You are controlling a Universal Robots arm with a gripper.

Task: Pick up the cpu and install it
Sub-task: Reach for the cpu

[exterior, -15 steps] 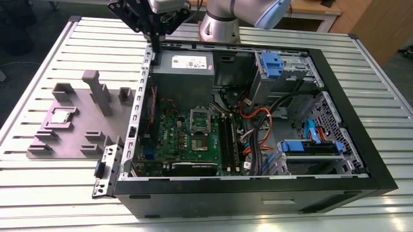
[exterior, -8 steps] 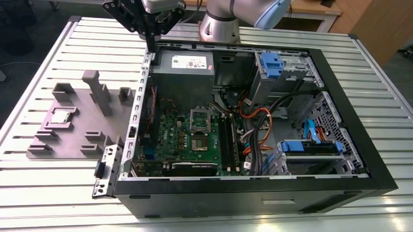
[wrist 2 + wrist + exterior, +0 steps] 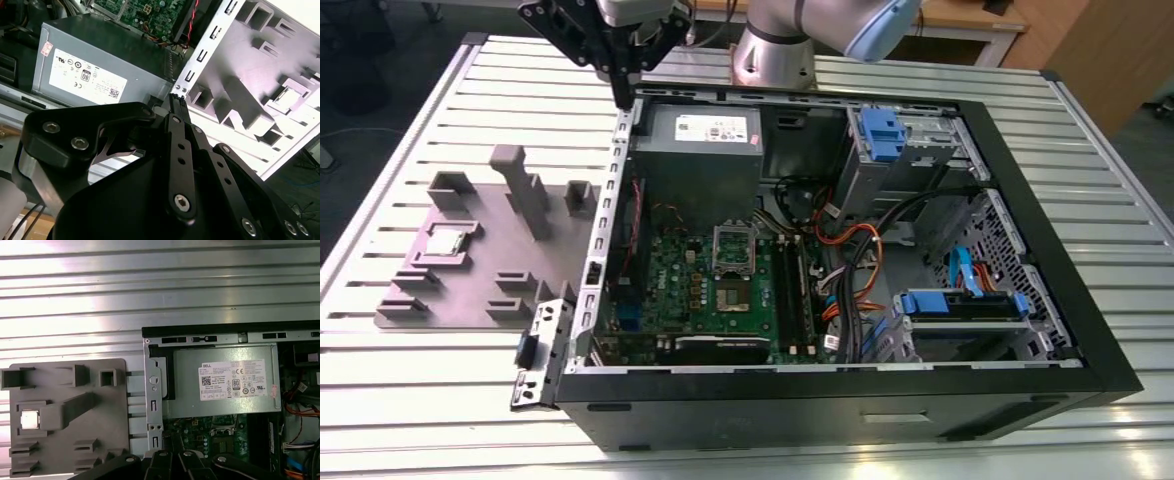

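The cpu is a small square chip with a silvery top. It lies flat in a recess of the grey fixture plate, on the exterior view's left of the open computer case. Both wrist views show the cpu in that recess. My gripper hangs above the case's far corner beside the grey power supply box, well away from the chip. Its black fingers meet at a point with nothing between them. The green motherboard lies inside the case with its silver socket frame.
The case stands open on a slatted aluminium table. Orange and black cables and blue drive brackets crowd the case's side on the exterior view's right. Upright grey blocks rise from the fixture plate near the chip.
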